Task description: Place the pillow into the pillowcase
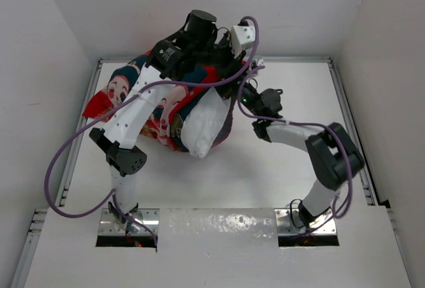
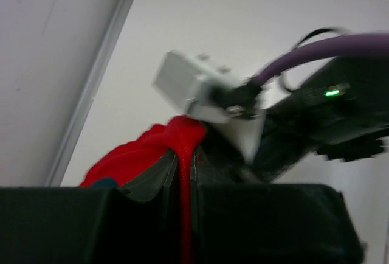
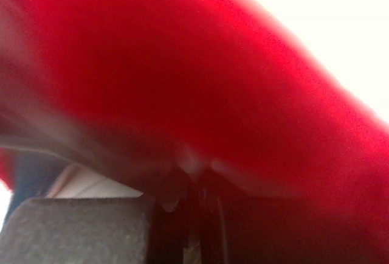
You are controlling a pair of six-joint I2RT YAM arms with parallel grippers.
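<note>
Left tool [image 2: 185,176], right tool [image 3: 196,182]: each clamped on pillowcase [image 1: 109,95] cloth. Pillow [image 1: 202,127] corner juts nearward past its edge. Worktop [image 1: 265,175] shows near and right.

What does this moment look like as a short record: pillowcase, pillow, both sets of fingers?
pillowcase: red, printed, held up above the table
pillow: partly inside, white corner sticking out toward the arm bases
left fingers: shut on red pillowcase cloth
right fingers: shut on red pillowcase cloth
stage: pillow not fully in
</note>
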